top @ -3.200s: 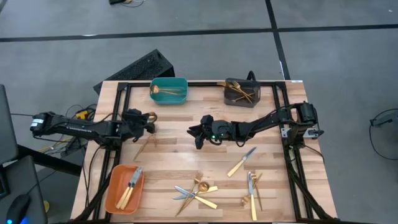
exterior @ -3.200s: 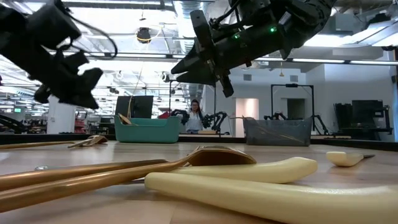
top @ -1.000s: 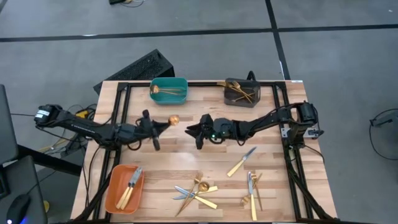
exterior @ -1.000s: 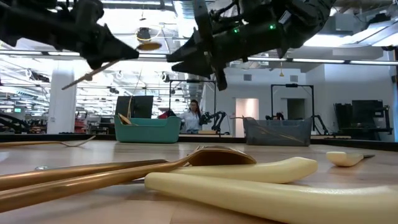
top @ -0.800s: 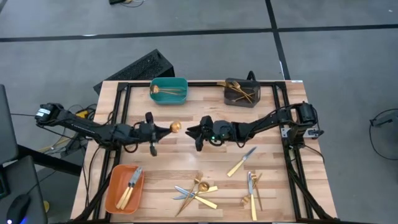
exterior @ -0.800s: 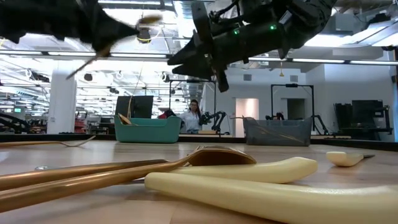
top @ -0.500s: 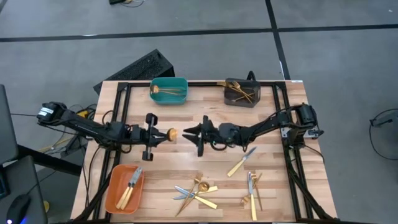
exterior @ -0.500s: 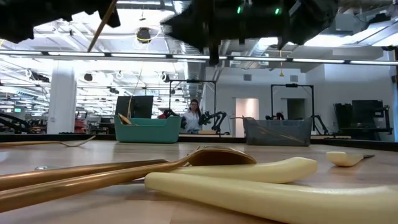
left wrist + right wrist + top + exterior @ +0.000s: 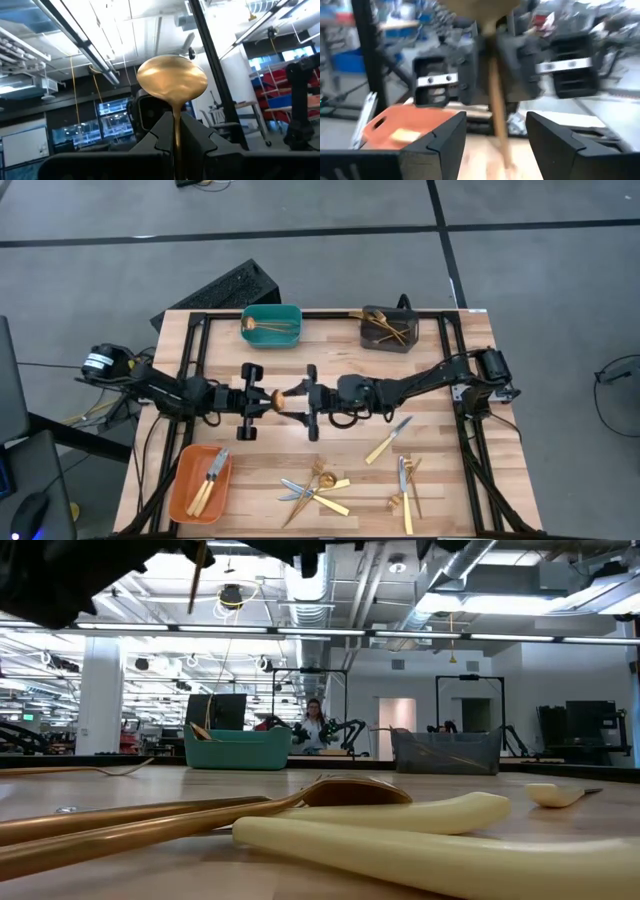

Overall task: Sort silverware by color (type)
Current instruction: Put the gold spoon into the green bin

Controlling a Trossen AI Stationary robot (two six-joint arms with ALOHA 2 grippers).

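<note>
My left gripper (image 9: 266, 398) is shut on a gold spoon (image 9: 281, 395), high over the table's middle. Its bowl (image 9: 172, 80) stands up past my fingertips. My right gripper (image 9: 300, 398) faces it from the table's right. It is open, and its fingers (image 9: 447, 145) stand on either side of the spoon's handle (image 9: 497, 115) without touching it. More silverware lies near the front edge: a gold and silver heap (image 9: 318, 485), a knife (image 9: 388, 440) and several pieces (image 9: 405, 480). In the low view both grippers are above the picture's top. My left gripper pinches the spoon's handle (image 9: 176, 131) between its two fingers, a little below the bowl. The fingers slant upward toward the table's right side. The spoon is lifted clear with its bowl uppermost. The free end of the handle (image 9: 197, 575) hangs down below the fingers.
A teal bin (image 9: 272, 326) and a dark grey bin (image 9: 388, 328) with gold pieces stand at the far edge. An orange bin (image 9: 200, 480) with knives stands at the near left. A black frame (image 9: 195, 360) runs along the table's sides.
My left gripper has moved toward the table's right, risen and tipped upward, bringing the spoon's bowl up. My right gripper has risen, moved toward the spoon, rolled, and opened wider, so its fingers now stand around the spoon's handle.
</note>
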